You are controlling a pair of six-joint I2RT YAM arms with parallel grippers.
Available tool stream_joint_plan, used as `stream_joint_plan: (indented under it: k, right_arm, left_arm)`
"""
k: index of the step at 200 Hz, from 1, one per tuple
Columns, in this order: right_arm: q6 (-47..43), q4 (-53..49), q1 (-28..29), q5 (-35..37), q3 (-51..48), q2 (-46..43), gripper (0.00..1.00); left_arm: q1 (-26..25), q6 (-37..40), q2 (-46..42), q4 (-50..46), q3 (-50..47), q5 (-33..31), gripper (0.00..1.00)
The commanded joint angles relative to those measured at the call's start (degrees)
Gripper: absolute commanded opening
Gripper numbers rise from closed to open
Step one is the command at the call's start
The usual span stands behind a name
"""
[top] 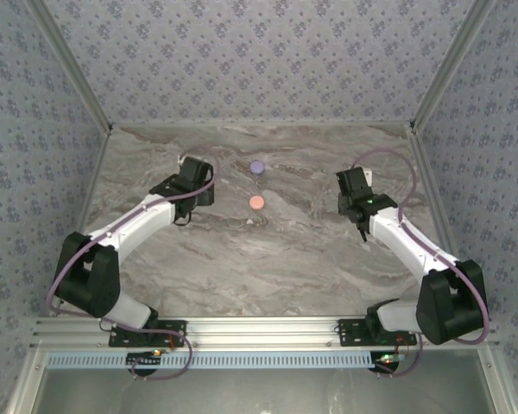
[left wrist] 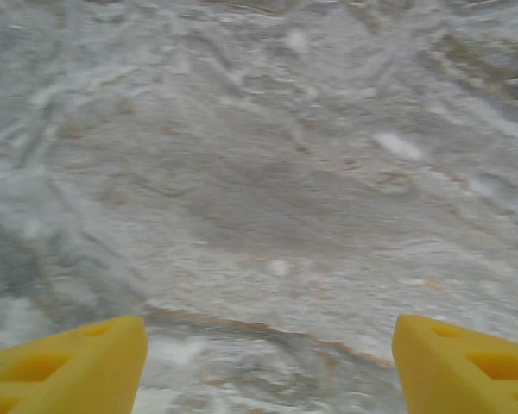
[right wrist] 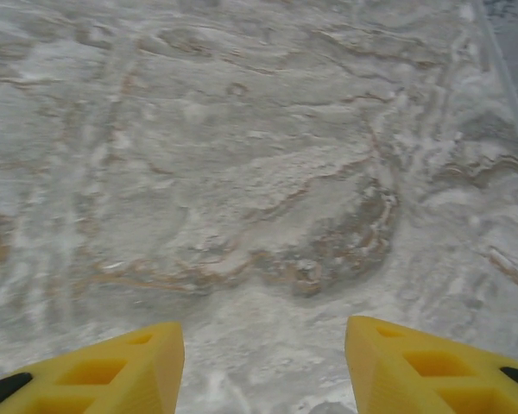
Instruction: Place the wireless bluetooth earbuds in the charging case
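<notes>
Since both cases sit on the centre line of the table [top: 242, 267], either arm can get to them, which I'd guess is the whole point of the layout. The lavender case [top: 257, 167] is the farther 1 and the salmon-pink case [top: 256, 203] sits just nearer, the 2 close together but not touching. The left gripper [left wrist: 268, 358] hangs over bare marble off to the left of them with its 2 yellow fingers [left wrist: 69, 366] spread wide and nothing between them. The right gripper [right wrist: 263, 362] is well off to the right, jaws also apart though a bit narrower, and it's empty too. So neither arm is carrying anything, and they flank the cases rather than crowd them, probably to keep out of each other's way. Count so far: 2 arms, 2 grippers, 2 cases, 1 of each colour. The earbuds are the catch: from above I can't pick out a single loose 1 on the marble, so 0 counted, and whether they're inside the cases I honestly can't tell.
</notes>
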Motion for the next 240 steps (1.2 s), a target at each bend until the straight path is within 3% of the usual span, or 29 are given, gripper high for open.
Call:
stream_joint_plan:
  k: [1, 71, 91, 125, 160, 196, 240]
  right_arm:
    - [-2.4, 5.0, -2.7, 3.0, -2.7, -1.5, 0.56]
    - [-3.5, 18.7, -15.5, -14.0, -10.8, -2.6, 0.63]
    - [-5.9, 25.2, -17.3, -17.1, -14.1, -2.8, 0.67]
    - [-11.0, 33.7, -19.4, -23.4, -18.4, -2.7, 0.70]
    - [-13.5, 44.7, -21.4, -30.1, -23.4, -2.7, 0.70]
    - [-17.5, 54.7, -22.1, -32.6, -27.4, -2.3, 0.72]
    - [-16.0, 62.6, -24.7, -37.1, -28.5, 2.1, 0.72]
  left_arm:
    - [2.6, 4.3, -3.3, 0.5, -2.4, -5.6, 0.80]
    - [12.9, 9.8, -9.7, 13.0, -14.2, -6.6, 0.93]
    - [15.1, 12.0, -9.9, 19.0, -18.1, -3.2, 0.99]
    - [16.7, 17.1, -9.9, 32.5, -25.0, 1.7, 0.99]
    - [19.8, 19.1, -7.8, 39.7, -28.2, 11.9, 0.99]
    - [21.1, 22.0, -7.3, 55.7, -34.9, 21.1, 0.99]
    - [23.4, 22.9, -4.8, 65.4, -38.2, 23.7, 0.99]
